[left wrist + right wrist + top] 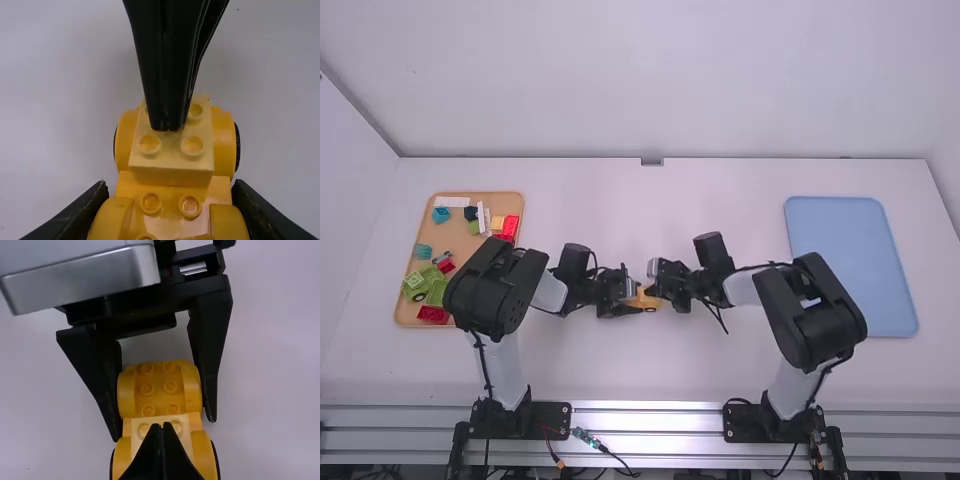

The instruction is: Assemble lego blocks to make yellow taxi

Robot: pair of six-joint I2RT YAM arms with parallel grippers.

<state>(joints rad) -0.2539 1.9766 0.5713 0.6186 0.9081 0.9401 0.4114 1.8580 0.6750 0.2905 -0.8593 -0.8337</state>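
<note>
On the surface, my left end effector clamps the yellow car by its sides, probably to brace it. My right end effector, fingers together, touches the pale block on top, likely to seat it. Well apart, a tray holds spare blocks.

Arms — white links, bulky black joints, thin black cables. Left gripper and right gripper — black, with tapering fingers.
</note>
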